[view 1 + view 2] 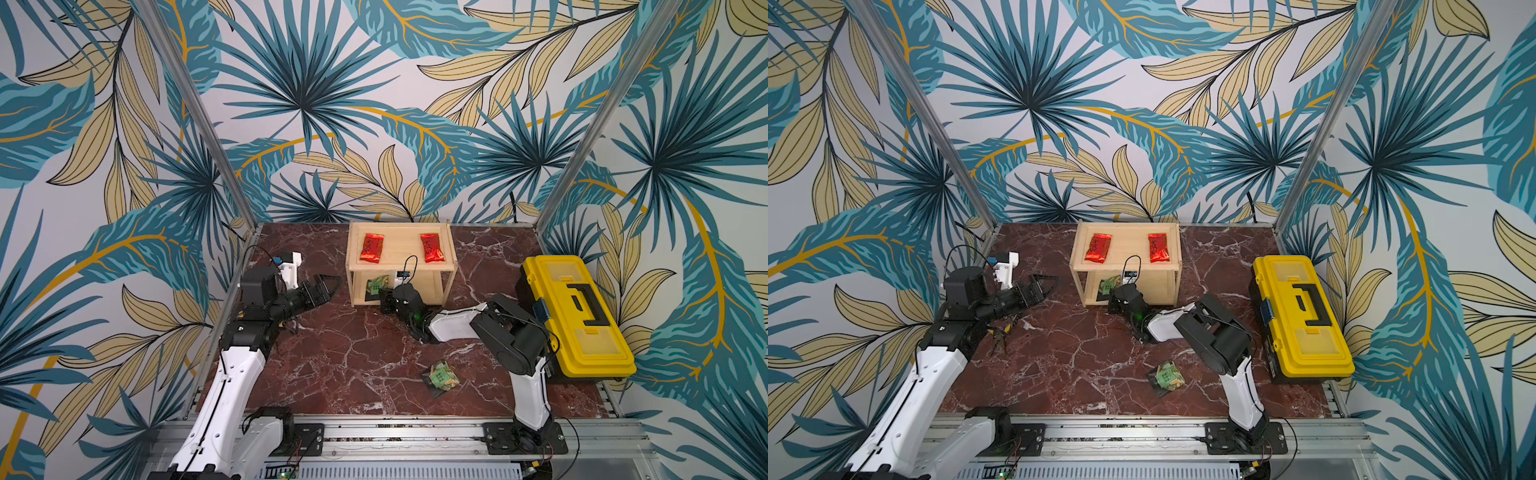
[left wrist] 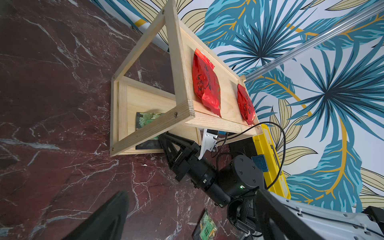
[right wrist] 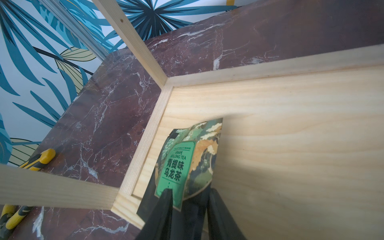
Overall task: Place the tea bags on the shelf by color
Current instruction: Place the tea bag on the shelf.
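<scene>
- In a top view: shelf [image 1: 401, 243] at the back of the table [image 1: 332, 365]; one red bag [image 1: 371, 248] and another red bag [image 1: 432, 247] flat on the upper board, well apart, dark print too small to read.
- Lower tier there: green bag [image 1: 377, 286] half hidden under the upper board, right gripper [image 1: 385, 301] poked in just beside it, jaws masked by the wrist, no telling.
- In a top view: left gripper [image 1: 1044, 284] off to the left of the shelf [image 1: 1125, 243], jaws spread wide; loose green bag [image 1: 1169, 376] out on the table [image 1: 1059, 365] near the right arm [image 1: 1225, 345], face too small to read; toolbox [image 1: 1304, 316] at the right edge.
- Left wrist now: shelf [image 2: 176, 62] from its end, red bag [image 2: 204, 83] and red bag [image 2: 246, 104] up top, black brush characters not legible; green bag [image 2: 147, 120] on the lower board, crossed by a rail, partly behind the right gripper [image 2: 166, 141]; loose green bag [image 2: 206, 227] cut off at the frame edge; two blurred fingers [image 2: 104, 220] of the left gripper, cut off too.
- Right wrist, close up: green bag [image 3: 187, 158] on the lower board of the shelf [image 3: 291, 124], by its end rim; label plain as day, "GRAPE OOLONG TEA", then 青提味乌龙茶 beneath; finer line above unreadable. Right gripper [image 3: 190, 193] with jaws parted, one dark finger [image 3: 164, 209] blurred over the label's foot, bag's near end between the two; contact impossible to judge. Yellow-handled tool [image 3: 44, 156] on the table [image 3: 104, 114], partly behind a rail.
</scene>
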